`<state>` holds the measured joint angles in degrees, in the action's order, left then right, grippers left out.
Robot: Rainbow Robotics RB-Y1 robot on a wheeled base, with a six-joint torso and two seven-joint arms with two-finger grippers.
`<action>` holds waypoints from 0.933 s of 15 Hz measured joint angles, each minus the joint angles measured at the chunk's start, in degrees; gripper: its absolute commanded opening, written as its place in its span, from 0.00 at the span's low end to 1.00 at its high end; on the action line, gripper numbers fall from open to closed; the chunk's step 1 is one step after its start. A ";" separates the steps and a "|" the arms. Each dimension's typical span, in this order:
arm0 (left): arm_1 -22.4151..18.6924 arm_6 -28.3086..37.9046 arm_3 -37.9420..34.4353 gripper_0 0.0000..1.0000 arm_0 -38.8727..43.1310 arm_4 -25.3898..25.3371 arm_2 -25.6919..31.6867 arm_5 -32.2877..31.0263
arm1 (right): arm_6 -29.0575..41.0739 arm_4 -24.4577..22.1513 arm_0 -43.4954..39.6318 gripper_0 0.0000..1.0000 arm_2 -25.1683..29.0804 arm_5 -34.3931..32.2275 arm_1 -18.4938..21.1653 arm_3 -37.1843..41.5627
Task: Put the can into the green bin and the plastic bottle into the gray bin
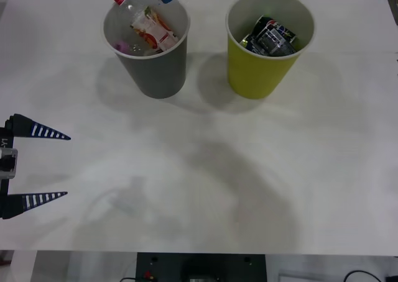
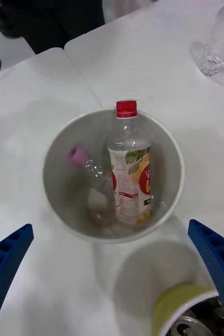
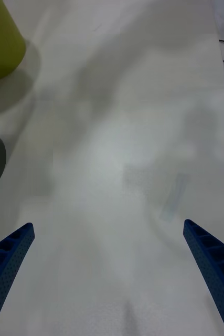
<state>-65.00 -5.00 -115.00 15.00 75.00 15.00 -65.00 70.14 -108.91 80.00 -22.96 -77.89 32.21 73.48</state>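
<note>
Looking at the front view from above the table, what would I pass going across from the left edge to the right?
Left gripper, open at the table's left edge → gray bin holding the plastic bottle → green bin holding the can.

Legible text: none.

Plastic bottle, standing in the gray bin: label printed in orange, red and yellow, with a panel of fine print on its white side and large yellow shapes on the red side; no word or number can be made out.

Can, lying in the green bin: dark wrap with white and red markings; no characters can be read.

Left gripper, at the counter's near left edge: a small white mark on its black body, unreadable.
</note>
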 measured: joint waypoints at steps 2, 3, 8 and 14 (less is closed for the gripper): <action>0.00 0.00 0.00 0.98 0.00 0.00 0.00 0.00 | -1.20 2.96 -3.92 1.00 2.05 -0.85 3.56 5.30; 0.00 0.00 0.00 0.98 0.00 0.00 0.00 0.00 | -2.11 4.38 -5.97 1.00 3.44 -1.85 5.44 7.84; 0.00 0.00 0.00 0.98 0.00 0.00 0.00 0.00 | -5.82 13.18 -19.95 1.00 11.64 -4.24 15.60 23.69; 0.00 0.00 0.00 0.98 0.00 0.00 0.00 0.00 | -15.52 20.35 -44.51 1.00 28.09 -5.01 22.18 41.27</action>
<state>-65.00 -5.00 -115.00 15.00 75.00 15.00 -65.00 54.62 -88.56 35.48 5.12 -82.90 54.38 114.75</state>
